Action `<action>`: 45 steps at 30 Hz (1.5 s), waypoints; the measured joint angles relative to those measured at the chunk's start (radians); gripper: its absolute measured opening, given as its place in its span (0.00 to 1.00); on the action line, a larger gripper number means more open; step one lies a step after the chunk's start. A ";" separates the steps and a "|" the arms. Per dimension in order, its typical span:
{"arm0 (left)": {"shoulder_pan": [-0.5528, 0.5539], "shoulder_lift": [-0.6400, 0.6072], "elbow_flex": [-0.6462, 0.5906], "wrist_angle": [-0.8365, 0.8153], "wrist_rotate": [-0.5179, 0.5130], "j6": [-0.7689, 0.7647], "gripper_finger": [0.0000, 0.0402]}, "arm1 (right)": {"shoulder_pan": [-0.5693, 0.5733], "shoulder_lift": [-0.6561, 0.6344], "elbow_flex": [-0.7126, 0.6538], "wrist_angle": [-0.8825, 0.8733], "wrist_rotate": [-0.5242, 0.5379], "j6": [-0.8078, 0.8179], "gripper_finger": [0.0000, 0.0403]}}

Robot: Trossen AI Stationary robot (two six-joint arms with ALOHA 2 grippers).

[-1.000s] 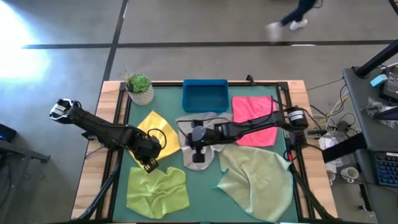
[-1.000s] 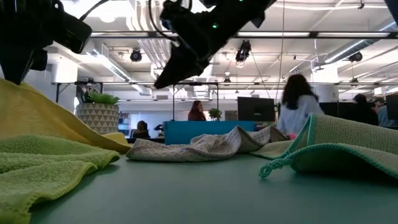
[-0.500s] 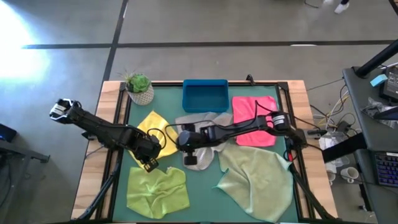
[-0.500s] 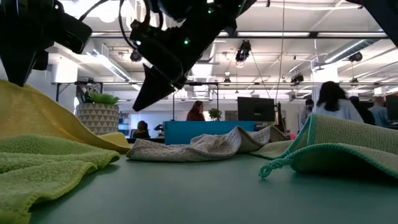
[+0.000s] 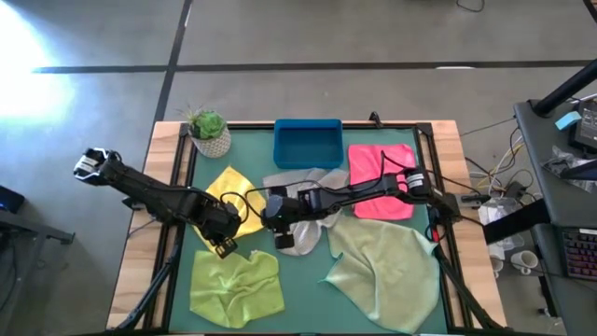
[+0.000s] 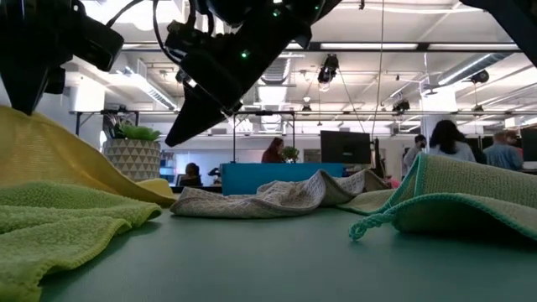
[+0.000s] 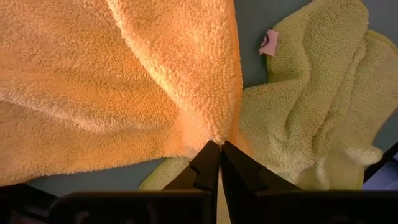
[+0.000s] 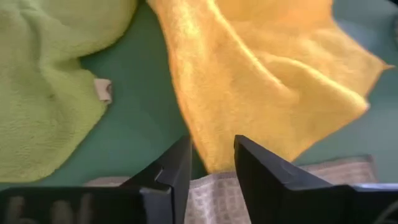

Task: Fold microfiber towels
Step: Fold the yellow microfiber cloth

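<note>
Hanging just beyond the spread fingers of the right gripper, the yellow towel is pinched by the left gripper.

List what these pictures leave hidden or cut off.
- Grey towel, high view: its middle lies under the right arm and the right end effector.
- Yellow towel, high view: its near corner is covered by the left end effector; the left wrist view shows that end effector pinching it.
- Blue tray, low view: the inside is hidden behind its wall.
- Pink towel: mostly blocked in the low view.
</note>
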 joint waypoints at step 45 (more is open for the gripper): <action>0.000 -0.145 0.010 0.003 0.000 0.025 0.00 | -0.027 0.055 -0.025 0.051 0.054 0.112 0.02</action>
